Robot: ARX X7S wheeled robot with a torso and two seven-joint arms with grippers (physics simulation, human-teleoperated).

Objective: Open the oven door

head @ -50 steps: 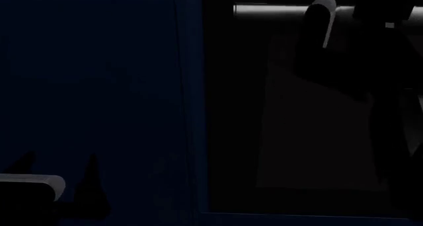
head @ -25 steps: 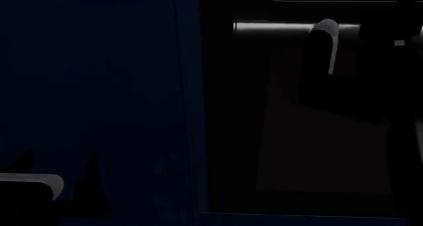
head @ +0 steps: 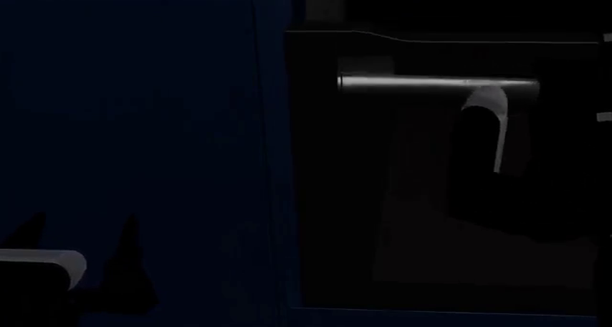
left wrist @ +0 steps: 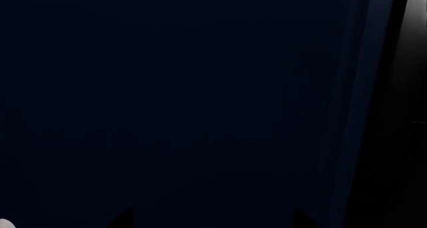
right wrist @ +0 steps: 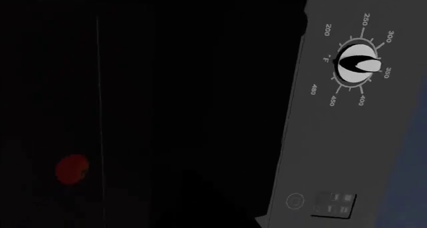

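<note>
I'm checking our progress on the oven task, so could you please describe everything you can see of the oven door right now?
In the head view, the oven door is a wide black panel with a faintly lighter glass window, right of a dark blue cabinet door. Its straight silver-grey bar handle runs horizontally near the top. A pale curved finger of the right gripper hooks at the bar; the dark render hides the exact grip. A dark strip above the door's top edge suggests it is tilted partly open.

A dark blue cabinet door (head: 134, 126) stands left of the oven, whose grey control panel (right wrist: 347, 153) carries a white temperature dial (right wrist: 358, 63), with a dim red spot (right wrist: 71, 169) beside it.
</note>
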